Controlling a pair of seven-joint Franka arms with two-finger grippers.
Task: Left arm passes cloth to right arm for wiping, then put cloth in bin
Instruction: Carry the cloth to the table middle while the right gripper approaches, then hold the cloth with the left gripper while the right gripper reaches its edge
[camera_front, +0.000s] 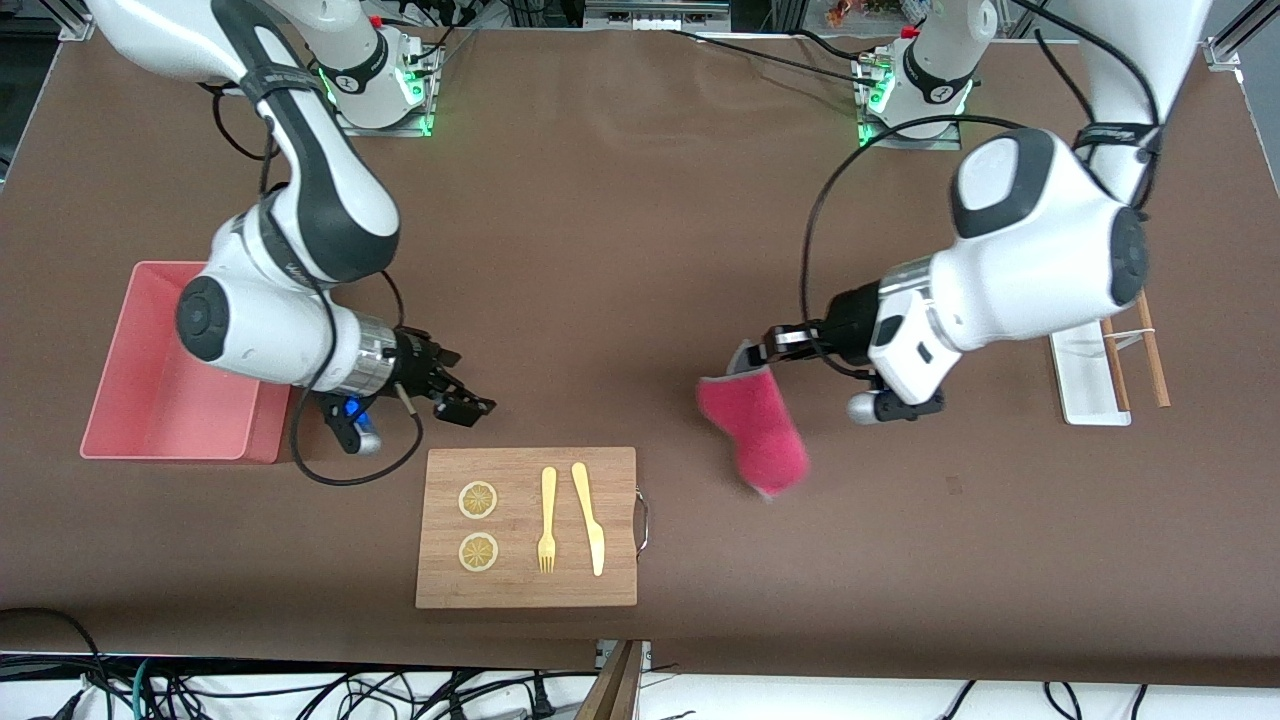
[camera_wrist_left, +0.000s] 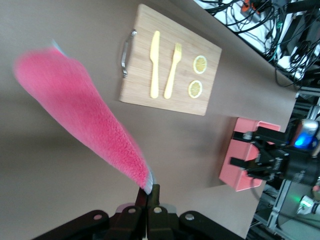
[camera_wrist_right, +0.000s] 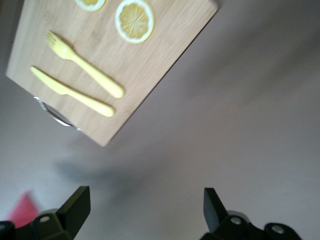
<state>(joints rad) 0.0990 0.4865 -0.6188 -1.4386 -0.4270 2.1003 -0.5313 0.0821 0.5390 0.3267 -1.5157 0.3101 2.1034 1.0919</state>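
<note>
Pink cloth (camera_front: 755, 430) dangling from left pincer (camera_front: 762, 352)

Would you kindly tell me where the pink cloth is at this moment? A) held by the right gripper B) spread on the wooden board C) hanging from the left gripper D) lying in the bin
C: the cloth dangles from the shut left gripper, while the right gripper is open and holds nothing.

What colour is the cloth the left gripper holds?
Crimson pink cloth, pale grey edge; clearest in left wrist view.
</note>
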